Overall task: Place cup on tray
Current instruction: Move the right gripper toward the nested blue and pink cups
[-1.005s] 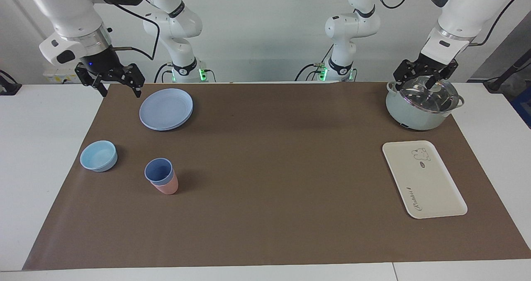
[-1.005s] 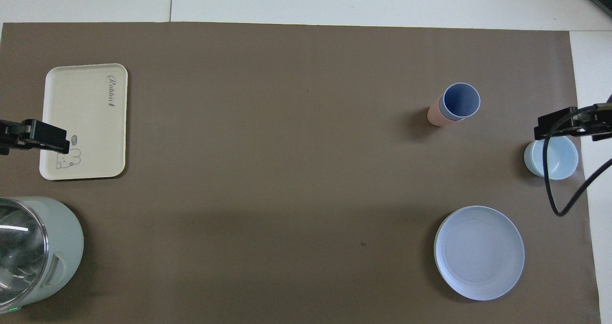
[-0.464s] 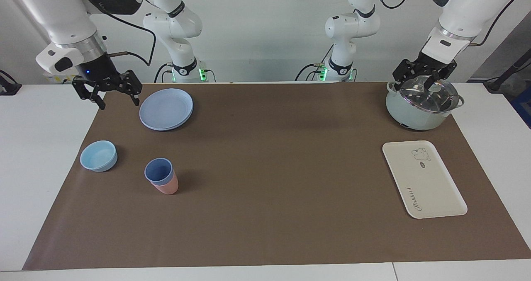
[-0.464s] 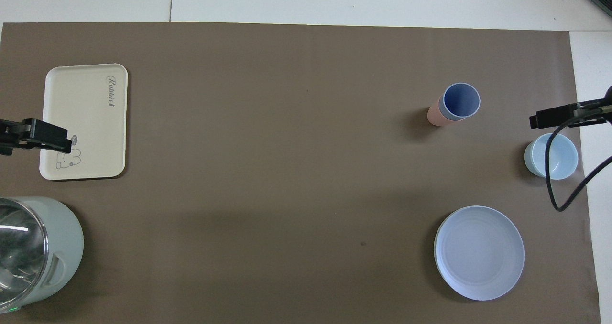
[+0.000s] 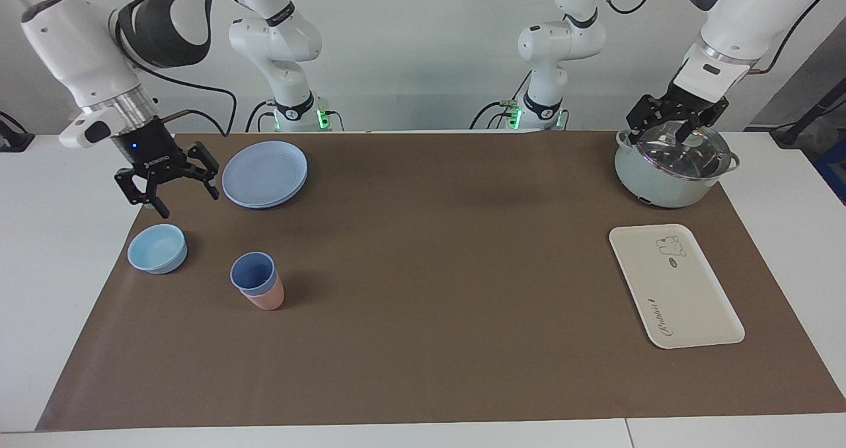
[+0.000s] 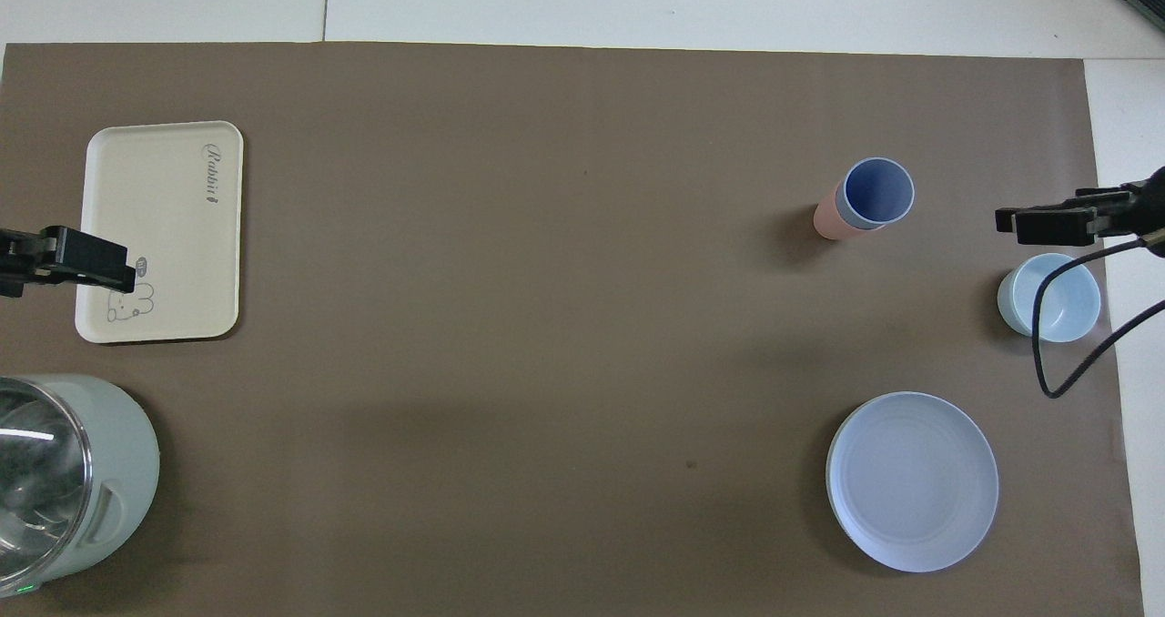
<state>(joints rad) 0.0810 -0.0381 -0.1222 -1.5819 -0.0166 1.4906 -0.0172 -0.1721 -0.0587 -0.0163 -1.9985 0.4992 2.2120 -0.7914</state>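
We see the right gripper [image 5: 177, 195] up in the air with its fingers spread wide apart, holding nothing and touching nothing; it hangs over the brown mat [image 5: 429, 342] near the cups and the light-blue bowl [image 5: 157, 248]. The left gripper [image 5: 679, 123] waits high over the tray, its fingers likewise apart and empty, touching nothing.

The cup [image 5: 252, 273] is a tapered, smooth periwinkle-blue tumbler with no handle. It stands upright, nested inside a salmon-pink cup [image 5: 268, 298] of the same shape, toward the right arm's end of the table, farther from the robots than the plate and beside the bowl. The tray [image 5: 687, 302] lies well apart from it, toward the left arm's end, farther from the robots than the pot. It is flat, cream-white and rectangular with rounded corners, printed with a small animal drawing and cursive script, and bare.

We count two cups, one shallow round bowl, one glossy round plate, one tray, and one pale green pot with a clear domed lid. The mat is matte and covers most of the white table [image 5: 59, 250].
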